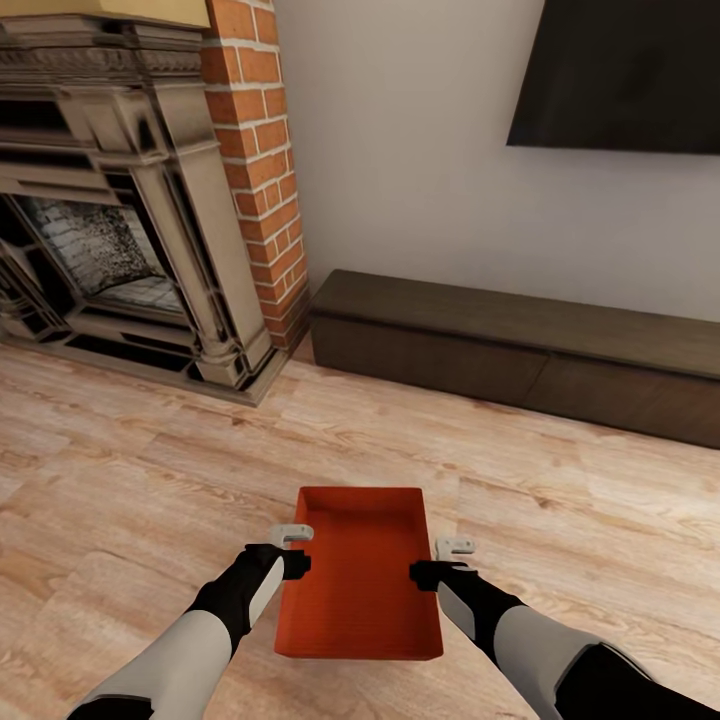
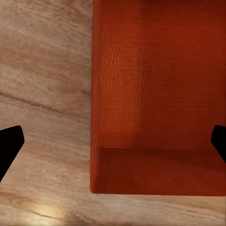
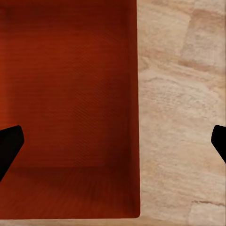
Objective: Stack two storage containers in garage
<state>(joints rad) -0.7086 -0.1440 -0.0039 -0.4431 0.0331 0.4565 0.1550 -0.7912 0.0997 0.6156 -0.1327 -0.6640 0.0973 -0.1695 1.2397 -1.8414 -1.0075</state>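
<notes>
One orange-red storage container lies on the light wood-plank floor of the living room, just ahead of me, its open top facing up. My left gripper hangs over its left long wall and my right gripper over its right long wall. In the left wrist view the left gripper is open, its dark fingertips wide apart, one outside the container and one over its inside. The right gripper straddles the opposite wall of the container the same way, open.
A red brick fireplace with a stone surround stands at the back left. A long low dark cabinet runs along the white wall under a black TV. Bare wood floor spreads around the container.
</notes>
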